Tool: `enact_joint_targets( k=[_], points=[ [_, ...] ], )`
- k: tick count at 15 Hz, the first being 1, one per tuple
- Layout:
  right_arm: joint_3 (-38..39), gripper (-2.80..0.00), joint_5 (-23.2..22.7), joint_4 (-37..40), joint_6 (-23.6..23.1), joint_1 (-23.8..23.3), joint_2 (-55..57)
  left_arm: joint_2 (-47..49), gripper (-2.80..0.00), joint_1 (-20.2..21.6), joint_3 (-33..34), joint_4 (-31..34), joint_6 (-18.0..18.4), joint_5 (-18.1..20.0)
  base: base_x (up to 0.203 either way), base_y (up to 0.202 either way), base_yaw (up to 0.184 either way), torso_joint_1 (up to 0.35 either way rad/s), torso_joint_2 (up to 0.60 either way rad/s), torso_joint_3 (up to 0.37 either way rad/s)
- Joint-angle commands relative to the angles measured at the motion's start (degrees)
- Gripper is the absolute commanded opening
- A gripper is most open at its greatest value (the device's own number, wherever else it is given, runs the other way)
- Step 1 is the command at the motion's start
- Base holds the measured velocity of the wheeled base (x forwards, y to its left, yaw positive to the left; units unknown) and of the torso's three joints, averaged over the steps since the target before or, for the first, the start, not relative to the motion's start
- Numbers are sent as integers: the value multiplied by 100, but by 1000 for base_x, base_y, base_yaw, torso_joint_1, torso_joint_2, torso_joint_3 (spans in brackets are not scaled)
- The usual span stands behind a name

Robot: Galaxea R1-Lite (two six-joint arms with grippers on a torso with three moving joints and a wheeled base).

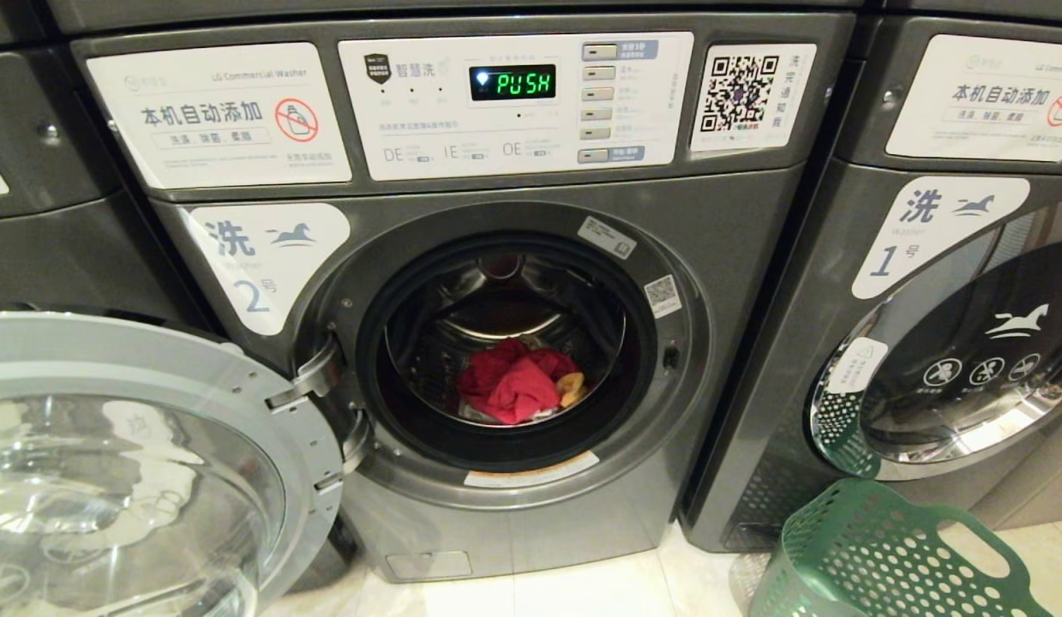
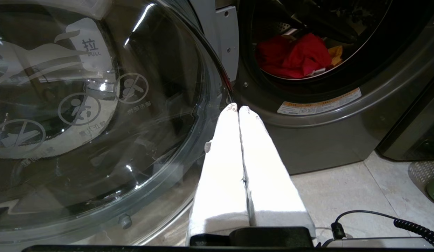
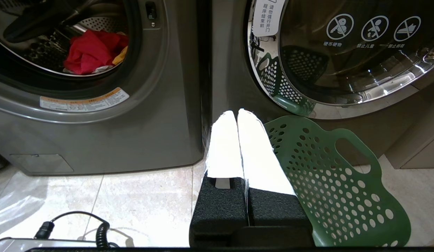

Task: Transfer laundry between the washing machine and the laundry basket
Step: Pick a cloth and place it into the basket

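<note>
The washing machine [image 1: 496,343] was seen with its round door [image 1: 136,463] swung wide open to the left. A second machine [image 1: 951,343], door closed, was placed just beside it on the right. A green perforated laundry basket [image 1: 882,557] was set on the tiled floor [image 1: 582,591] before that second machine. Red laundry [image 1: 513,386] was heaped inside the drum. The left gripper [image 2: 238,107] was held fully closed and empty near the door, the right gripper [image 3: 236,112] likewise beside the basket.
</note>
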State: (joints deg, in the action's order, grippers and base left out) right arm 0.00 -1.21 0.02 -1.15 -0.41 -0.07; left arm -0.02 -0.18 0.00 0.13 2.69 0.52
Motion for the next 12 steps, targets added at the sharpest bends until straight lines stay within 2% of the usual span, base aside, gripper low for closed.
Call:
enact_joint_targets(
  k=[1,12],
  points=[
    [0,-280,-2,-2,0,6,7,-6,-280,1,0,-2,-9,1,0,0,0,0,0,0],
    [0,-280,-11,-2,-88,6,7,-6,-280,1,0,-7,-50,-1,0,0,0,0,0,0]
  ],
)
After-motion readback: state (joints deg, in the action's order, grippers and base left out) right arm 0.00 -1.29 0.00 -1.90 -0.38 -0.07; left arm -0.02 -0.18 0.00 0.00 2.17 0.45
